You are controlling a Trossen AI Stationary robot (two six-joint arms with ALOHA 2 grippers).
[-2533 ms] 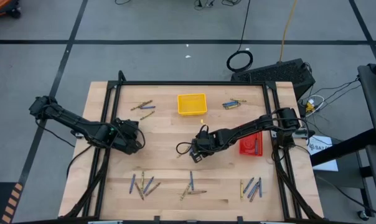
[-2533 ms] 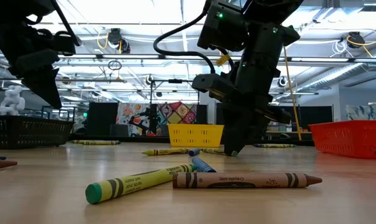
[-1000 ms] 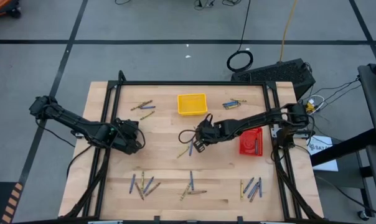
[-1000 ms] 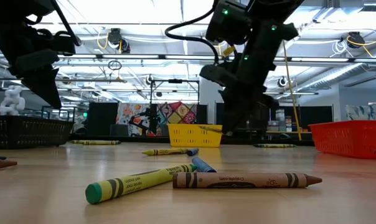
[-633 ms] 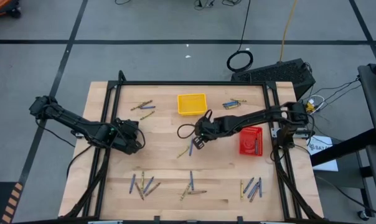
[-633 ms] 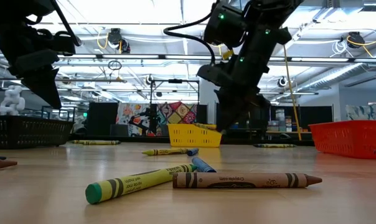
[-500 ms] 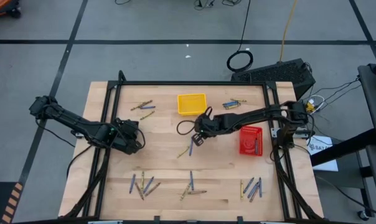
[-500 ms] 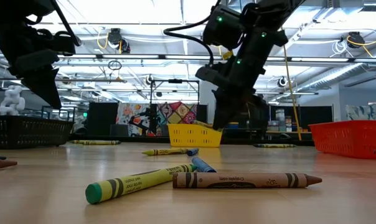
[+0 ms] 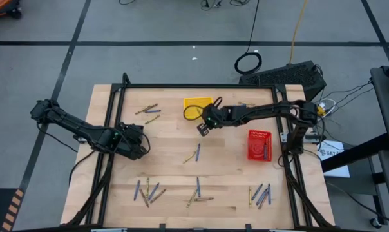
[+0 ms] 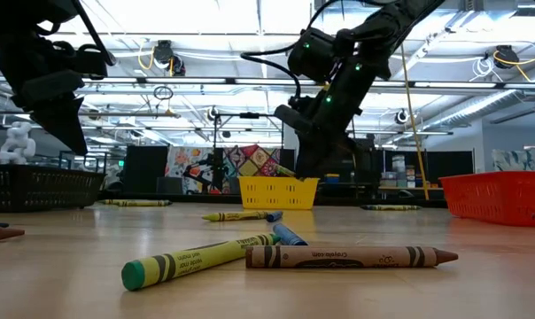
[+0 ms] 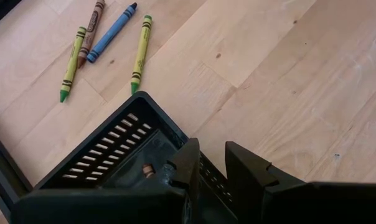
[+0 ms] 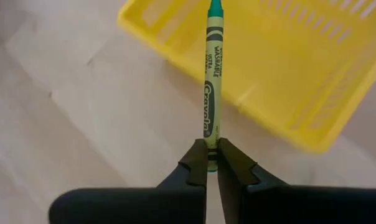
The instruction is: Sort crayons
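Wide wooden table [image 9: 169,138], and the right arm stretches across it toward the far side, the right gripper [image 12: 211,163] pinched tight on a yellow-green crayon [image 12: 211,87], label reading "Crayola" and "washable", tip poking over the rim of the yellow tray [image 12: 281,68]. Red tray [image 9: 259,144] sits near the right edge with crayons inside. Left gripper [image 11: 208,163] hangs over the black tray [image 11: 107,158], fingers slightly apart, holding nothing that I can see. Loose crayons [image 9: 148,191] lie in clusters along the near edge; up close, a brown crayon [image 10: 347,257] also reads "Crayola"
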